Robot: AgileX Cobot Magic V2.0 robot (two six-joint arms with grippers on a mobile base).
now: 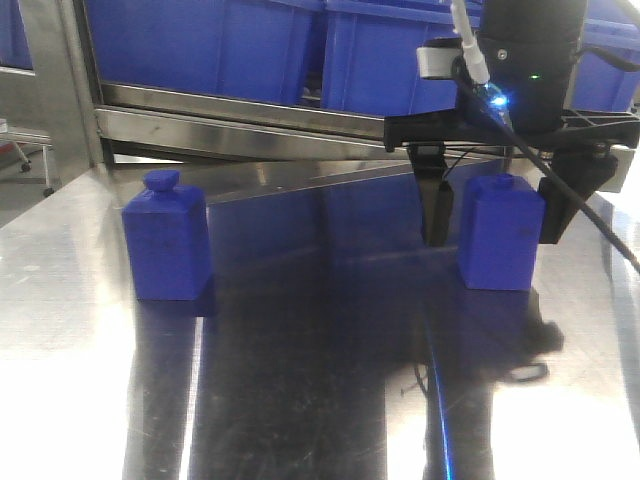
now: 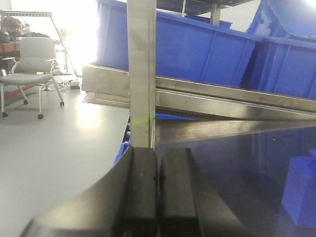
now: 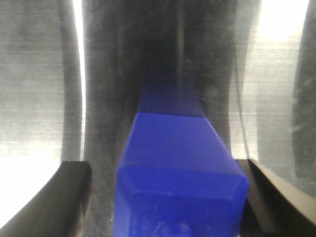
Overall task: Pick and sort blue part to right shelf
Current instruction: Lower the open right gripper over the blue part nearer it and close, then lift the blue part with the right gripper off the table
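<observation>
On the steel table point(image 1: 300, 380), the blue part point(image 1: 500, 232) stands upright between the spread fingers of the right gripper point(image 1: 496, 235), not clamped. The left gripper point(image 2: 158, 197) has its pads pressed together. The shelf point(image 1: 250, 112) with blue bins point(image 1: 200, 45) stands just behind.

This looks like an industrial workshop or factory logistics cell. A stainless-steel-framed rack point(image 1: 250, 125) carries large open-topped blue plastic bins point(image 1: 200, 40) above a scuffed, brushed stainless-steel worktable point(image 1: 300, 400). Beyond it, the left wrist view shows a smooth pale grey floor point(image 2: 64, 143) and a grey castored office chair point(image 2: 29, 64) in bright backlight.
</observation>
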